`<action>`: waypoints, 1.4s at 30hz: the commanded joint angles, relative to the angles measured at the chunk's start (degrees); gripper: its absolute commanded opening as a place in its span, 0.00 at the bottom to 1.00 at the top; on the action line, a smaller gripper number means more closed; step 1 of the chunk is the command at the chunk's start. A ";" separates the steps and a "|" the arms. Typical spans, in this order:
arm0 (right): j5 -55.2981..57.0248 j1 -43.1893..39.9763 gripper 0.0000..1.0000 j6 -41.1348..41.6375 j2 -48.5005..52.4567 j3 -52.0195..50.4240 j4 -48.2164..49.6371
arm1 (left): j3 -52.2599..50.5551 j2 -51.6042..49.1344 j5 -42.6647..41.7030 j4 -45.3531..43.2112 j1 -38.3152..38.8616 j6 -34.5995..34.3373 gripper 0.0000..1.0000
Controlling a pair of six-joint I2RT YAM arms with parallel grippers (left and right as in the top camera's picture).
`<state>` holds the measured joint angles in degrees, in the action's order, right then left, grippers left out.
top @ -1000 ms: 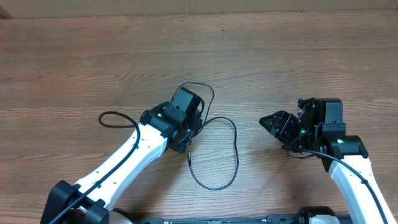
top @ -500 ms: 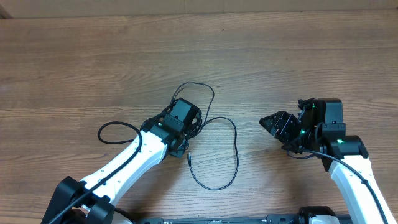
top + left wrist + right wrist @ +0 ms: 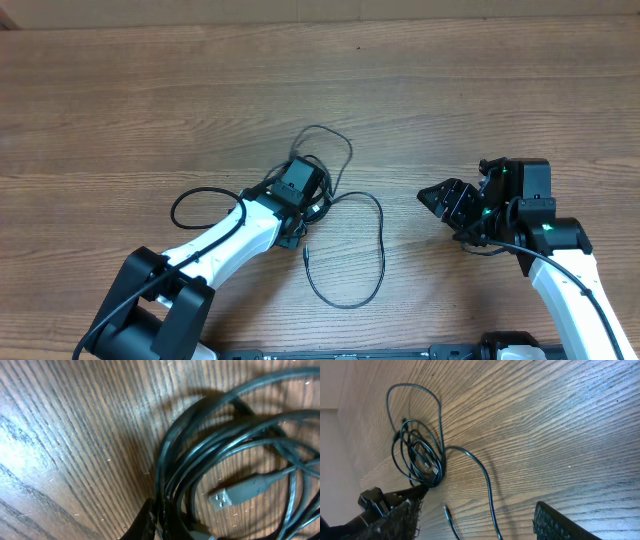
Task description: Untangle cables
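Note:
The cables lie mid-table: a tangled bundle with a loop above it and one long strand curving down to a loose end. My left gripper is shut on strands at the bundle's lower edge. In the left wrist view a dark finger pinches the cables beside a grey USB plug. My right gripper stands open to the right, apart from the cables. In the right wrist view the bundle lies far ahead of its fingers, with nothing between them.
The left arm's own thicker black cable loops out over the wood to the left of that arm. Bare wooden tabletop surrounds the bundle, and its far edge runs along the top of the overhead view.
My left gripper has closed on the bundle and shifted slightly down and right. The upper loop has moved a little to the right. The right arm has not moved.

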<state>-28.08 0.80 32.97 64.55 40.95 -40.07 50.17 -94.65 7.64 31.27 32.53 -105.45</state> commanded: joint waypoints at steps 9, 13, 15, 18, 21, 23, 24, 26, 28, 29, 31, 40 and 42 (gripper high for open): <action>0.24 0.17 0.72 -0.48 -0.15 -0.20 0.09 | 2.21 9.97 -0.13 -0.09 -0.44 18.99 0.04; 0.37 0.17 0.72 -0.48 -0.15 -0.20 0.09 | 2.29 14.16 1.42 0.04 -0.59 20.83 0.04; 1.20 0.17 0.72 -0.50 -0.15 -0.20 0.07 | 2.29 15.17 2.19 0.07 -0.79 20.79 0.04; 1.53 0.17 0.72 -0.48 -0.15 -0.20 0.04 | 2.29 15.56 3.13 -0.09 -1.38 19.85 0.10; 1.55 0.17 0.72 -0.48 -0.15 -0.20 0.04 | 2.29 15.47 5.62 -0.04 -2.23 18.78 0.11; 1.53 0.17 0.72 -0.48 -0.15 -0.20 0.04 | 2.29 15.37 8.24 0.17 -3.06 17.73 0.10; 1.53 0.17 0.72 -0.48 -0.15 -0.20 0.04 | 2.27 15.26 9.38 0.26 -3.45 17.03 0.08; 1.55 0.17 0.72 -0.48 -0.15 -0.26 0.07 | 2.27 14.93 11.21 0.66 -4.42 14.80 0.06; 1.55 0.17 0.72 -0.48 -0.15 -0.44 0.07 | 2.27 14.12 12.44 1.44 -5.68 11.93 0.05; 1.53 0.17 0.72 -0.48 -0.13 -0.46 0.02 | 2.27 13.66 12.41 1.70 -6.23 10.95 0.07; 1.55 0.17 0.72 -0.48 -0.13 -0.48 -0.15 | 2.27 12.11 11.28 1.75 -7.39 10.32 0.19; 2.58 0.17 0.73 -0.46 -0.13 -0.50 -0.15 | 2.27 5.01 -4.39 2.40 -7.89 10.71 0.99; 2.58 0.17 0.72 -0.48 -0.13 -0.50 -0.17 | 2.27 4.66 -6.54 2.27 -7.87 10.69 1.00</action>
<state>-26.30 0.80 32.97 64.55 40.95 -40.18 51.16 -89.08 7.49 33.41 24.71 -94.39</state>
